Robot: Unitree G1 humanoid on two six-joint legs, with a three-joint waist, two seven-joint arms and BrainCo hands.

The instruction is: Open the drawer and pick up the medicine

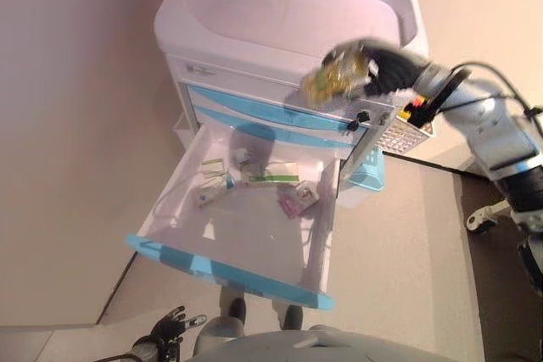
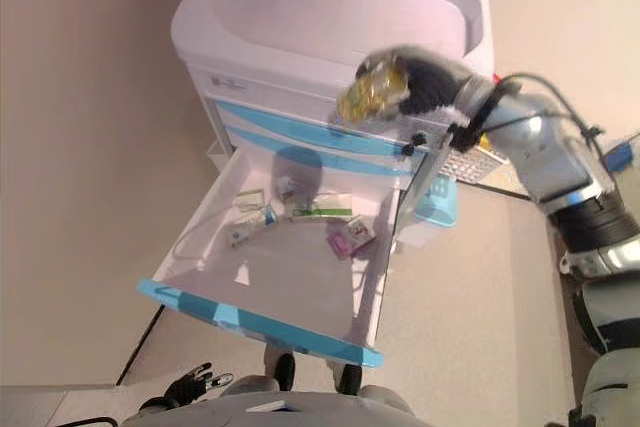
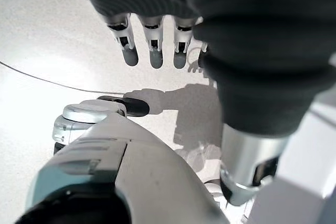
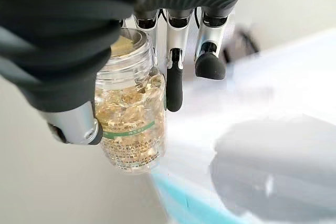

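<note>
My right hand [image 1: 386, 69] is shut on a clear medicine bottle [image 1: 335, 75] full of yellow capsules and holds it in the air above the front edge of the white cart [image 1: 280, 14]. The right wrist view shows the fingers [image 4: 175, 80] and thumb curled round the bottle [image 4: 131, 114]. The cart's bottom drawer [image 1: 246, 239], white with a blue front, stands pulled far out below. In it lie several small medicine boxes [image 1: 271, 177] and a pink packet [image 1: 291, 205]. My left hand [image 1: 170, 328] hangs low by my side, fingers [image 3: 152, 51] straight and empty.
Two shut blue-fronted drawers [image 1: 254, 112] sit above the open one. A wire basket [image 1: 407, 129] and a light blue bin [image 1: 369, 171] hang on the cart's right side. A wall runs along the left. Beige floor [image 1: 407, 252] lies to the right of the drawer.
</note>
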